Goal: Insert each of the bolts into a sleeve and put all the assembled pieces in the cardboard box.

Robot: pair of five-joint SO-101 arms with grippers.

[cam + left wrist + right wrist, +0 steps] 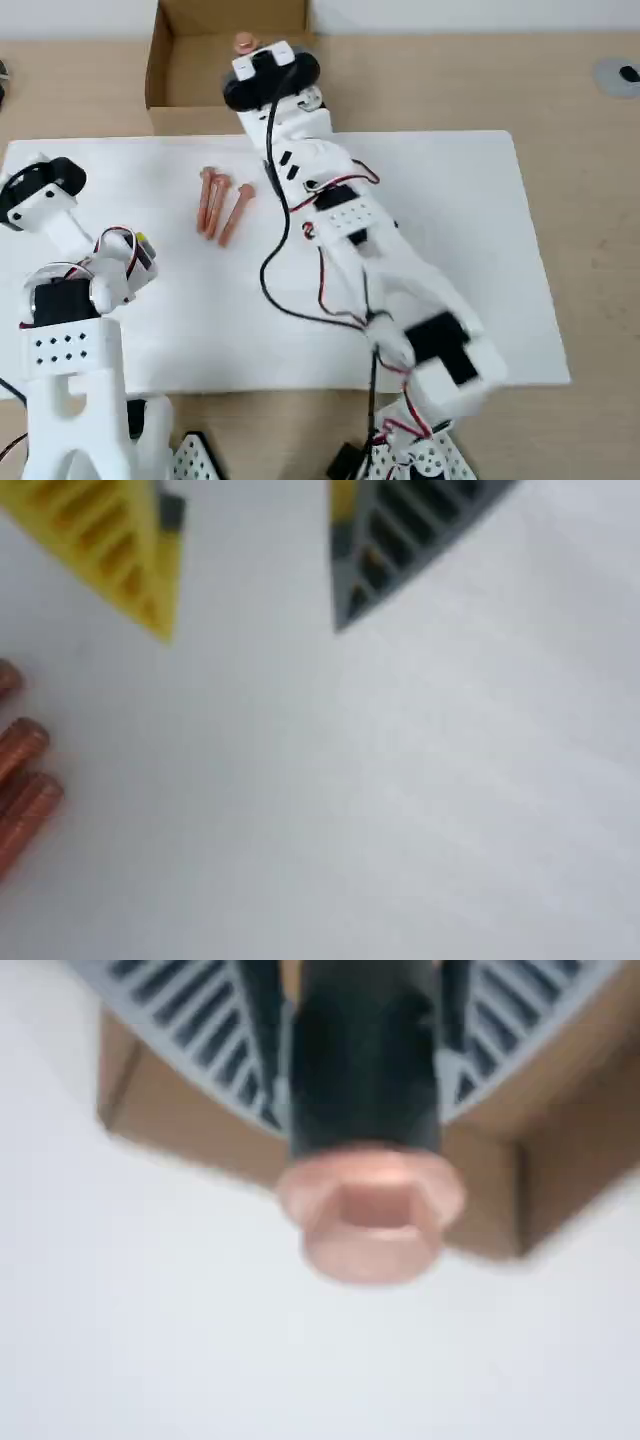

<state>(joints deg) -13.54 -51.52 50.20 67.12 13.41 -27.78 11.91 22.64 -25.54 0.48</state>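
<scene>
Bolts (221, 205) of copper colour, three in number, lie loose and close together on the white sheet (450, 250), left of centre in the high view, their shanks nearly parallel. None of them wears a sleeve. They look like short metal pieces: stiff, light for an arm like this, smooth and round, so apt to roll or slip if pinched near an end. I judge the safest hold to be across the middle of the shank, with the fingers square to its length.

At the far left, the left gripper (250, 628) hangs low over the sheet with its jaws spread and nothing between them. In its wrist view the bolt ends lie at the left edge of the frame, beside the yellow finger and not between the two.

Further right, at the top centre of the high view, the right gripper (366, 1110) is at the open cardboard box (160, 70), clamped on a black sleeve (360, 1030). The flanged head (370, 1215) of a bolt protrudes from the sleeve's end. The sleeve looks rigid enough for a firm squeeze. Since the bolt may only sit loosely inside, tipping it head downward could let it slide out.
</scene>
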